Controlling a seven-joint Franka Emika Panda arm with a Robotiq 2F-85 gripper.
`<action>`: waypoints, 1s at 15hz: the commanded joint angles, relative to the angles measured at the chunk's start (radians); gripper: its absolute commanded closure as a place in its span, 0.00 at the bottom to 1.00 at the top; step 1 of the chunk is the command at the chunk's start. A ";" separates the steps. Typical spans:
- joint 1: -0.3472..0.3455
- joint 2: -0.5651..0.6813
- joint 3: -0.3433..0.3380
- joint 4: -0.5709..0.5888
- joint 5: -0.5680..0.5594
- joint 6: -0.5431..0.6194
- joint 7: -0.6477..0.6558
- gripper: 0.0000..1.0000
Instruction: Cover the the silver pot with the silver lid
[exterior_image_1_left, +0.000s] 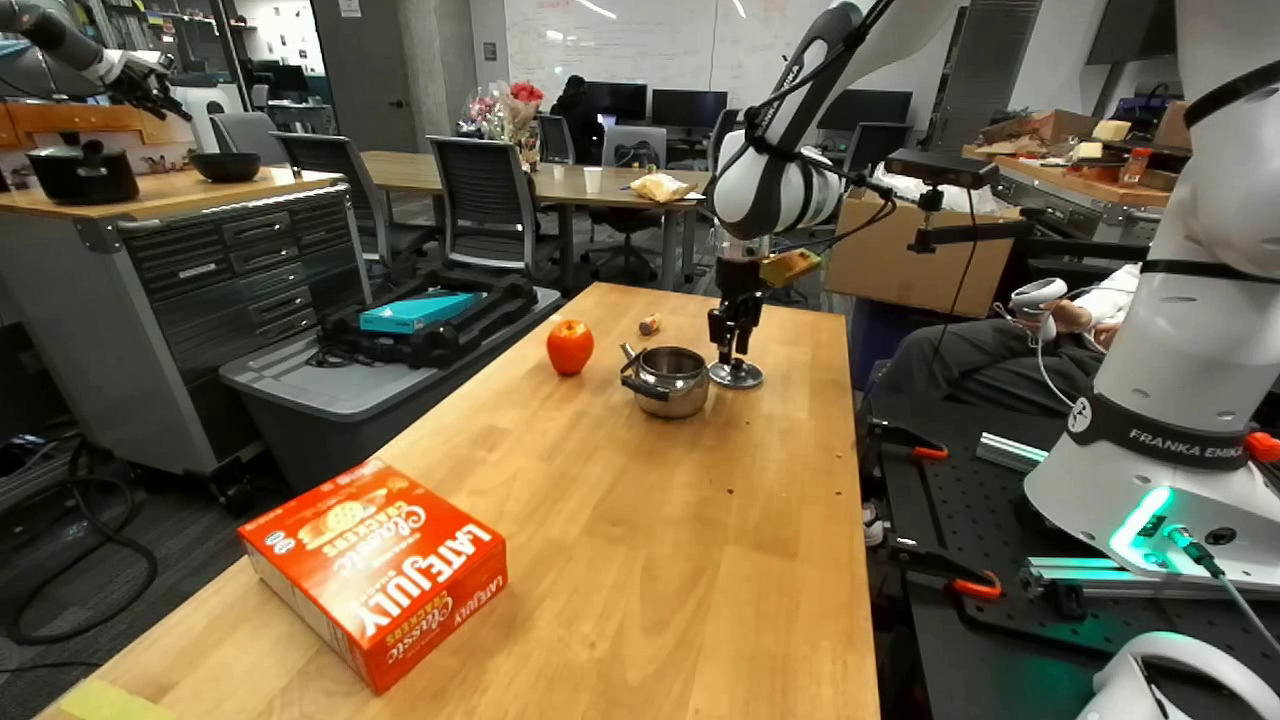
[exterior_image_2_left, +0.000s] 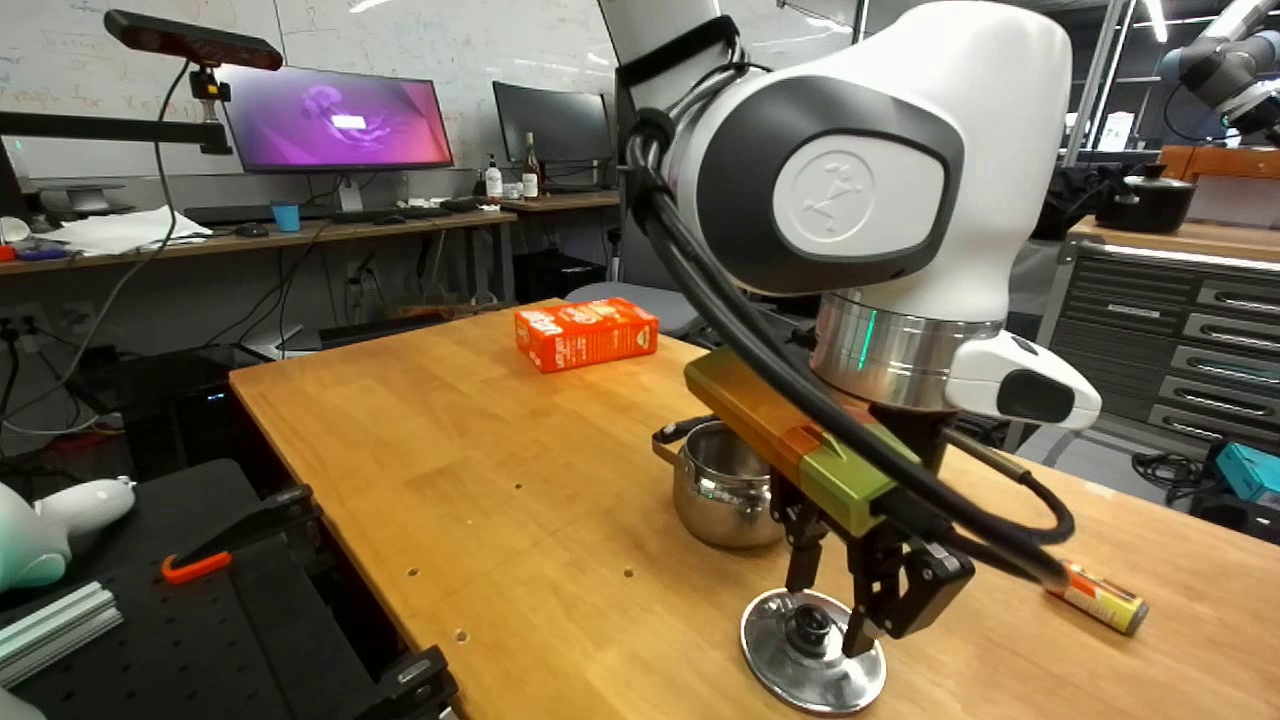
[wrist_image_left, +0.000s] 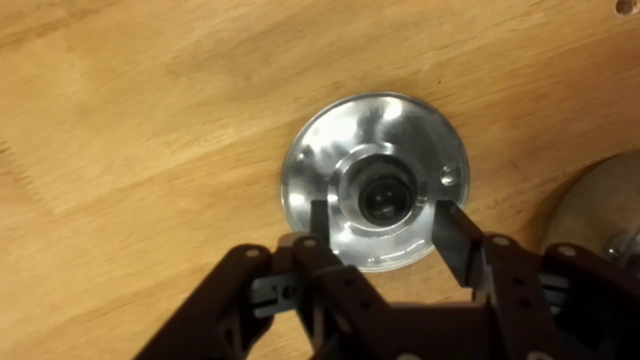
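Observation:
The silver lid (exterior_image_1_left: 736, 380) lies flat on the wooden table with its black knob up. It also shows in an exterior view (exterior_image_2_left: 790, 668) and in the middle of the wrist view (wrist_image_left: 382, 200). The silver pot (exterior_image_1_left: 672, 388) stands upright and uncovered close beside the lid, its black handle to one side. It also shows in an exterior view (exterior_image_2_left: 728, 502), and part of it at the right edge of the wrist view (wrist_image_left: 592, 212). My gripper (wrist_image_left: 382, 204) points down over the lid, open, its fingertips on either side of the knob and apart from it.
A red round fruit (exterior_image_1_left: 570, 347) stands on the table beyond the pot. A small orange and yellow cylinder (exterior_image_2_left: 1102, 600) lies near it. A red cracker box (exterior_image_1_left: 375, 570) lies farther along the table, and also shows in an exterior view (exterior_image_2_left: 588, 333).

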 joint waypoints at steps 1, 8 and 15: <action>-0.007 0.032 -0.001 0.034 -0.032 0.000 0.019 0.73; -0.003 0.041 -0.006 0.042 -0.063 -0.003 0.030 0.92; 0.004 -0.028 -0.003 -0.002 -0.086 0.024 0.023 0.93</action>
